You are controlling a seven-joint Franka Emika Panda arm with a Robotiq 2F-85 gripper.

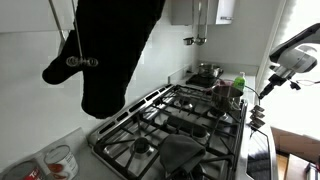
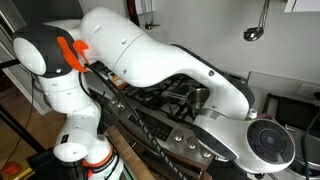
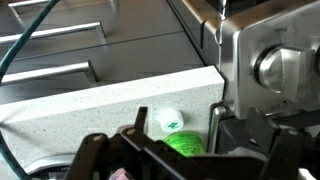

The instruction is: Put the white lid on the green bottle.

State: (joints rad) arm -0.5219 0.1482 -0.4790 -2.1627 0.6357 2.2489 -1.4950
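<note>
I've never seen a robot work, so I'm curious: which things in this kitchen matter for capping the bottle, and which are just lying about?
Part of the job:
- green bottle
- white lid
- gripper, open by the bottle

Just lying about:
- steel pot
- gas hob
- black oven glove, hanging
- metal tins

place: kitchen | evidence: gas hob point(image 1: 170, 125) with black grates, steel pot point(image 1: 207, 72), pale speckled worktop point(image 3: 110, 95)

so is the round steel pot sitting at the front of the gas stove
No, the round steel pot sits at the far back, beyond the gas stove grates.
</note>
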